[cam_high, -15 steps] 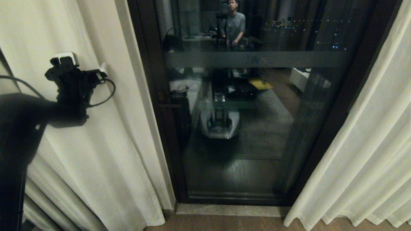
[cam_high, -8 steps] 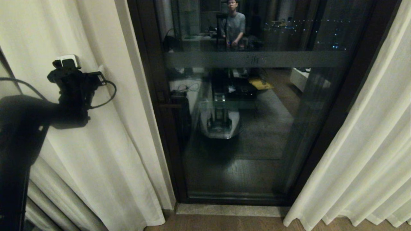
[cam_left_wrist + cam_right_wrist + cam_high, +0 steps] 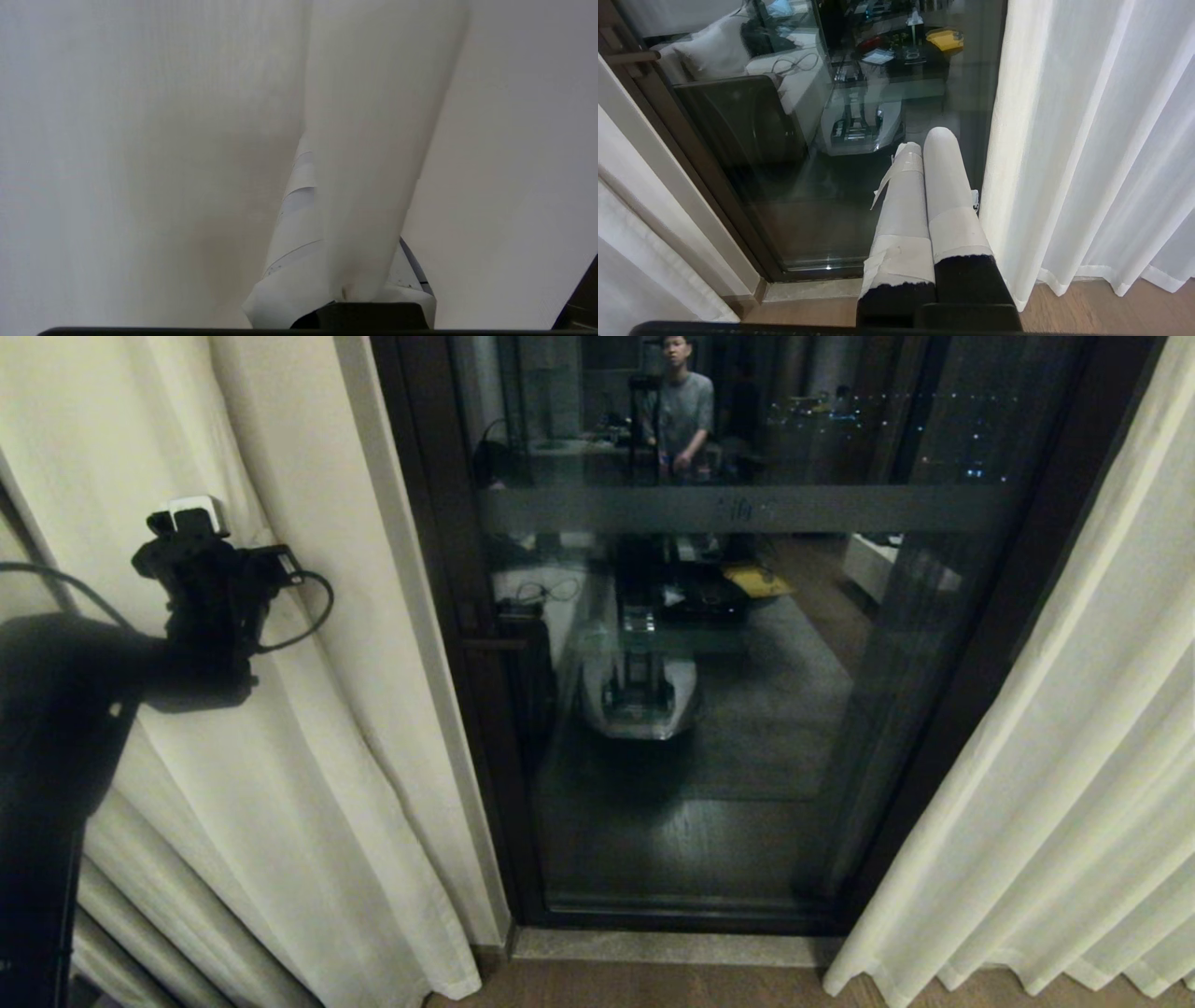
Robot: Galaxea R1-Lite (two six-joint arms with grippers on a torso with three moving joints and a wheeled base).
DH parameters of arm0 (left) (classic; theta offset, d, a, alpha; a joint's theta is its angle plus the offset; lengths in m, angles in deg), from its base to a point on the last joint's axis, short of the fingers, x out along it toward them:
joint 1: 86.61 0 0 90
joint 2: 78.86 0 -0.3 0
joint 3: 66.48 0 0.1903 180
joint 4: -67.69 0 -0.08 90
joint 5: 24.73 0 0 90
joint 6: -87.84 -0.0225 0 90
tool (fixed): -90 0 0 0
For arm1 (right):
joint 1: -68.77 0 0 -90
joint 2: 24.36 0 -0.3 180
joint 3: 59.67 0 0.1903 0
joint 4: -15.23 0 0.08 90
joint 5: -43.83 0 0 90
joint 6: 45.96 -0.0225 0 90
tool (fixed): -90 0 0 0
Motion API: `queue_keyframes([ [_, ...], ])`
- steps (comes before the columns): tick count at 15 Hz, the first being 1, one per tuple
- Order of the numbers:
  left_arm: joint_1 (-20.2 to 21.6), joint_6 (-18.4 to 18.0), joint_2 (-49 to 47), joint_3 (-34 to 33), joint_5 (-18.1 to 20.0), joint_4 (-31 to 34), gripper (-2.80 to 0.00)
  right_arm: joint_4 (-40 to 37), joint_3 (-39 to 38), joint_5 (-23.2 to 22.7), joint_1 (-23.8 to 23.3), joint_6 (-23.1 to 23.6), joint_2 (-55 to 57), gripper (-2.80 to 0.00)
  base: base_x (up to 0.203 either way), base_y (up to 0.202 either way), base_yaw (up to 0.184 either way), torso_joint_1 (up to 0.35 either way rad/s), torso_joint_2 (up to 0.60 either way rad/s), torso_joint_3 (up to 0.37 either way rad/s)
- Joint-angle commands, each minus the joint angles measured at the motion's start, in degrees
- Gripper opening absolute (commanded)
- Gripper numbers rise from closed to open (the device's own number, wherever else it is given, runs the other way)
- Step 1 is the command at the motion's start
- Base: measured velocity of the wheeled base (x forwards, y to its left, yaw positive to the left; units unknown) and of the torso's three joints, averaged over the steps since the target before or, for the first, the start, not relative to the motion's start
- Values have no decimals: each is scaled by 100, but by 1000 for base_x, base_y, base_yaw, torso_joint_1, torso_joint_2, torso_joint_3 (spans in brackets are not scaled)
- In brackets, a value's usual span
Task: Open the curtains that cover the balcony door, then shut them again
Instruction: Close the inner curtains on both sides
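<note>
Pinching a pleat of the left curtain panel [image 3: 308, 784], the left gripper [image 3: 280, 555] reaches out at the near left of the head view, its jaws clamped on the cream fabric; the left wrist view shows a fold of that cloth [image 3: 373, 154] caught between the white-taped fingers [image 3: 294, 224]. The right gripper [image 3: 927, 158] hangs low, pointing level at the glass of the balcony door, with its taped jaws pressed together on nothing, just beside the inner edge of the right curtain panel [image 3: 1087, 140]. Both curtains are drawn aside, one at each side, so the balcony door [image 3: 738, 709] stands uncovered between them, its dark frame [image 3: 439, 616] meeting a wooden floor [image 3: 653, 989]. A pale frosted band [image 3: 747, 509] crosses the glass. Farther in, the glass reflects the robot's base [image 3: 639, 695] and a person [image 3: 681, 411] standing behind it.
</note>
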Motion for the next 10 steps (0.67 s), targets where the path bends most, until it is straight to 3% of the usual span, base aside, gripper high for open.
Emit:
queue_keyframes([
  [1, 7, 4, 57, -2, -5, -52, -280, 6, 0, 1, 5, -3, 7, -280, 0, 0, 0, 0, 0, 0],
  [10, -149, 4, 451, -262, -38, -333, -280, 6, 0, 1, 4, -3, 7, -280, 0, 0, 0, 0, 0, 0],
])
